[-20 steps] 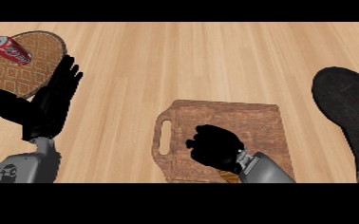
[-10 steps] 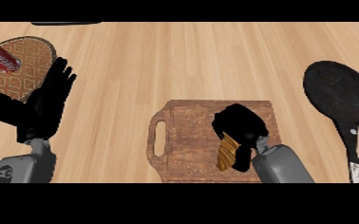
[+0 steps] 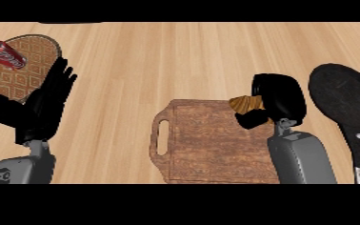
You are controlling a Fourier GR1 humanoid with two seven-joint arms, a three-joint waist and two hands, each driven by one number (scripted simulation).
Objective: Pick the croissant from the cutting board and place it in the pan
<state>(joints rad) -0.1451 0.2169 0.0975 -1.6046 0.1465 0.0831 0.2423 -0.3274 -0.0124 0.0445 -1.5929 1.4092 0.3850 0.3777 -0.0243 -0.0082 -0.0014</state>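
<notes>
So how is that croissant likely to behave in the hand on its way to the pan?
The croissant probably weighs little, since the right hand carries it curled round one end. Its ridged crust suggests it won't slip easily but may flake or crush. Its tapered shape might roll once set in the pan.

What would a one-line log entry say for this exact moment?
phase: carrying | right hand: shut on croissant, over cutting board right edge | pan: to the right, nothing in it yet | left hand: open, resting
</notes>
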